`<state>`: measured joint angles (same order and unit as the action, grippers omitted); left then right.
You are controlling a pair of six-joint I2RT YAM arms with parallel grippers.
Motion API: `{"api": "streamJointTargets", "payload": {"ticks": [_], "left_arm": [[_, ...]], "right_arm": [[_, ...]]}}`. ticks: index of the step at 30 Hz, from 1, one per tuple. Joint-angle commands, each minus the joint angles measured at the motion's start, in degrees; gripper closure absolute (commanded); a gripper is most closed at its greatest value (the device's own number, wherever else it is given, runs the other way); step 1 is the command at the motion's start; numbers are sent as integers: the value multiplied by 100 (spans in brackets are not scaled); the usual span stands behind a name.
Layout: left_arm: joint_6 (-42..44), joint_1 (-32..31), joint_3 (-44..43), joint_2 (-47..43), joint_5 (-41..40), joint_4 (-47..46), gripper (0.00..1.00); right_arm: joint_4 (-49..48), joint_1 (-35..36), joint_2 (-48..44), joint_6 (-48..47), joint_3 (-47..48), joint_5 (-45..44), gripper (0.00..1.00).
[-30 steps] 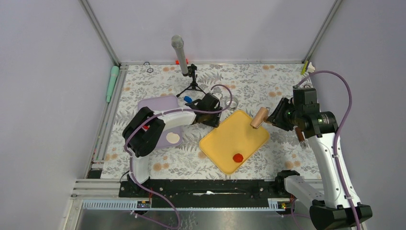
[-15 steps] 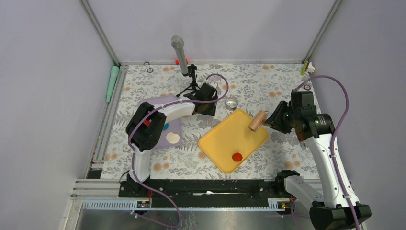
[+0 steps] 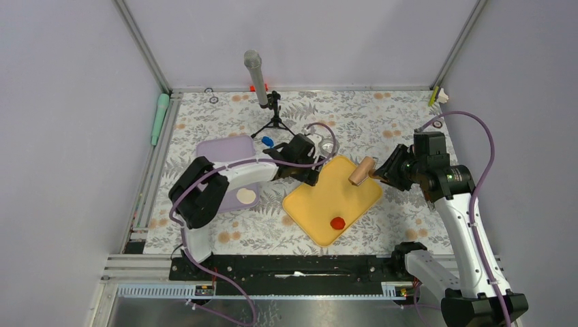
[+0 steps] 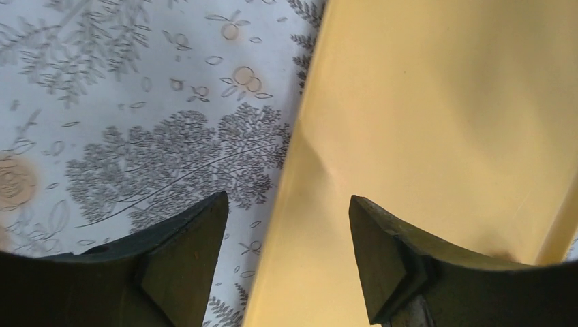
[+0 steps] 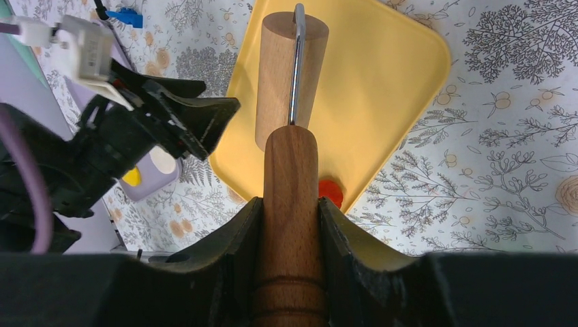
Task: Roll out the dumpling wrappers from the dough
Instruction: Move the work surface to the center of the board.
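Here's the floral surface [image 3: 382, 116], wide across the whole scene, and in the middle of it the yellow board [image 3: 320, 194], turned at an angle like a diamond. To the left lies the purple tray [image 3: 225, 146], partly under the left arm. On the far side stands a microphone on its stand [image 3: 253, 68].

The left tool [image 4: 286, 252] sits at the board's far left edge, its jaws wide with nothing between them: one finger over the floral print, the other over the yellow.

The right tool [image 5: 290, 218] comes in from the right and is clamped tight on the handle of the wooden rolling pin [image 5: 286, 75]. The pin's roller points left over the far right part of the board; whether it touches the board, I cannot tell.

A cream disc [image 3: 246, 197] lies on the purple tray's near end.

And the smallest piece: the dumpling wrapper [image 3: 337, 223], a small round red bit, lies on the near part of the board. It is nearer than the roller and a little left of it, well apart from both tools, untouched
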<state>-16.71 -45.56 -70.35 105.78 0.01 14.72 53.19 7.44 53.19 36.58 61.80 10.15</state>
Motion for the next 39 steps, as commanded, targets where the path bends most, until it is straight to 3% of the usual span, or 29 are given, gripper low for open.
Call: {"api": "streamJointTargets", "payload": {"ticks": [1,11,26,32,39], "left_arm": [[45,-93,-1,310,-258,-333,28],[241,-87,-785,1088,-1192,-67,41],[-60,145,-2597,2168,-1563,412,47],[-68,137,-2423,1681,-1219,443,42],[-115,94,-2062,506,-608,690,28]], "right_arm": [[-399,8,-79,61,81,120,100],[-216,9,-173,-23,223,-143,100],[-64,3,-340,76,266,-230,100],[-265,3,-372,244,-67,-94,100],[-421,3,-141,430,-240,13,100]]}}
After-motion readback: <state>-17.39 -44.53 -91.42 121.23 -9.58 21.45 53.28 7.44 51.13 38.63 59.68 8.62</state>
